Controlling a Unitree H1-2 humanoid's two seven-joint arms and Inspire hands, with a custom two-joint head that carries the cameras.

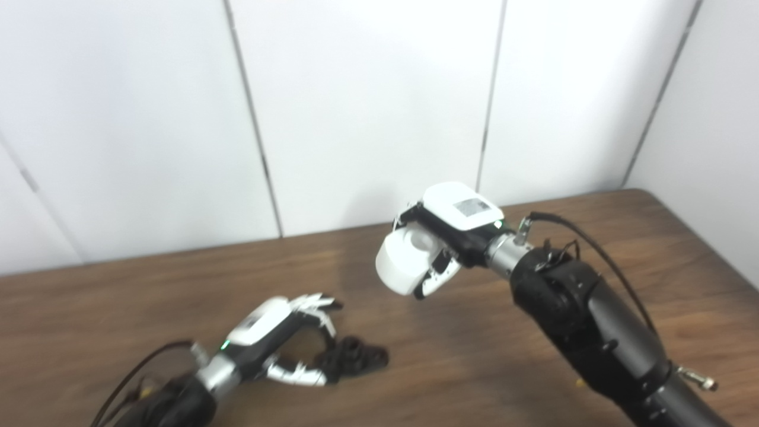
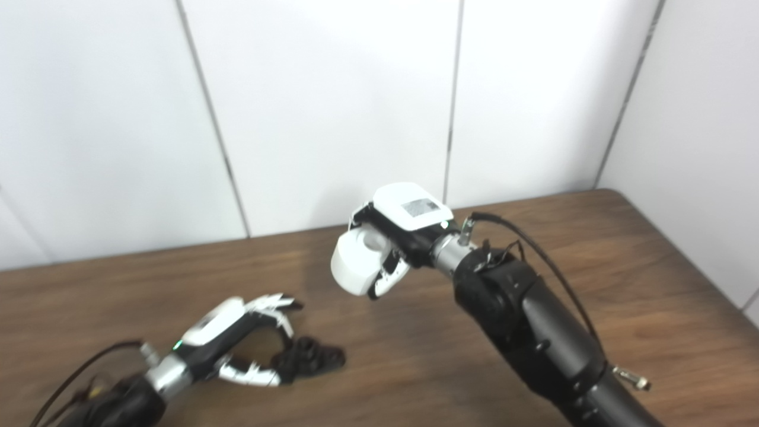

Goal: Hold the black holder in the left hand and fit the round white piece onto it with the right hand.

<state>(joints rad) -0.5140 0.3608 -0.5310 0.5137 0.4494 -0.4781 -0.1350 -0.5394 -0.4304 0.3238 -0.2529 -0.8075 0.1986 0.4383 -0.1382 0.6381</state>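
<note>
White panelled wall (image 1: 367, 107); brown wood-grain table (image 1: 474, 362).

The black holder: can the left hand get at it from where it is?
It already has it. The left hand holds the black holder, fingers and thumb around its near end. The right hand holds the round white piece well above.

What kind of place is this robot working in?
Probably a lab or test room, not a home: a bare wooden table stands in a corner of plain white panelled walls.
</note>
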